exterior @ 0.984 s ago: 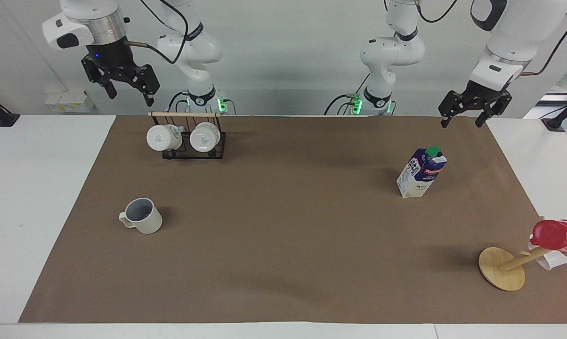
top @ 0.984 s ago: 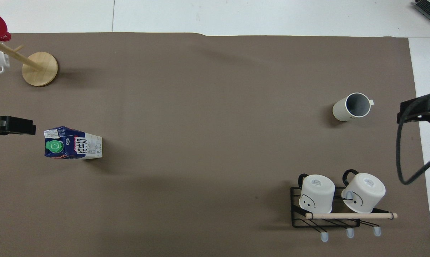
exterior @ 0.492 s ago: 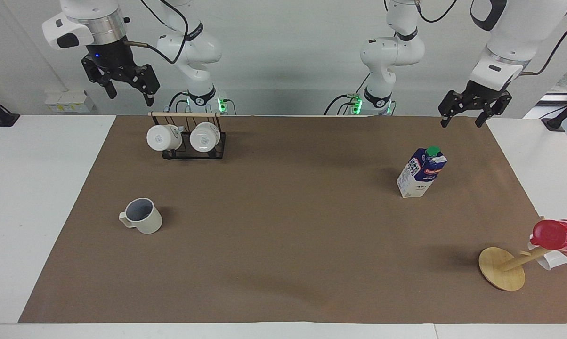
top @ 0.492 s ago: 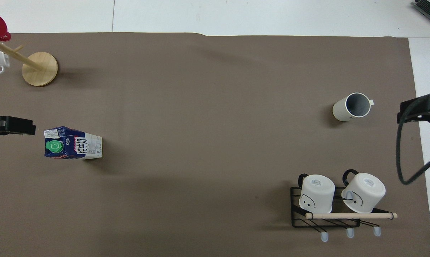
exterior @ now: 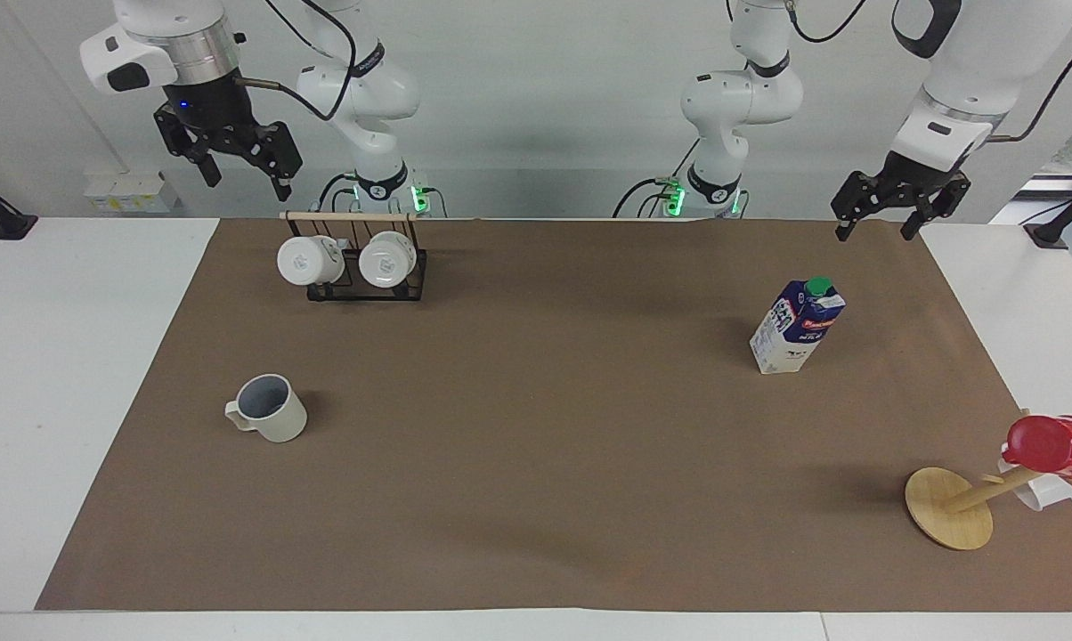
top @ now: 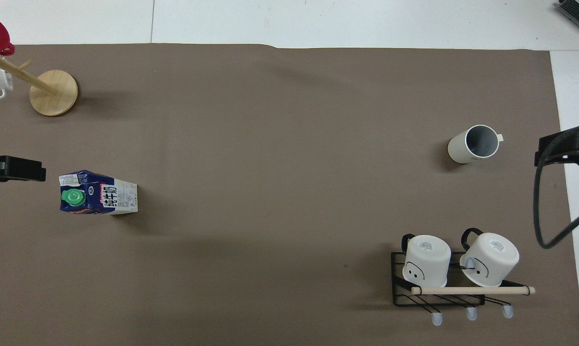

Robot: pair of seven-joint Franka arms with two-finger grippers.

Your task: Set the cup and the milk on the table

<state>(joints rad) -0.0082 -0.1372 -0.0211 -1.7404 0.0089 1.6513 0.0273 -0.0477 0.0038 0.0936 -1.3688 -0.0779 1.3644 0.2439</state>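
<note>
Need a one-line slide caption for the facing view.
Cup and milk stand upright on the table; left gripper and right gripper hang open and empty above it.

Both grippers raised, jaws spread, nothing held. Right gripper [exterior: 244,171] hangs above the table edge by the rack [exterior: 358,287] with two white mugs [exterior: 309,259]; rack sits just below it, toward the table middle. Cup [exterior: 272,409] stands alone, open brown sheet [exterior: 536,445] all round. Left gripper [exterior: 886,214] hangs above the sheet's corner; milk [exterior: 797,326] stands below it, free on every side. Mug tree [exterior: 954,507] with red cup [exterior: 1054,445] well apart from the milk
</note>
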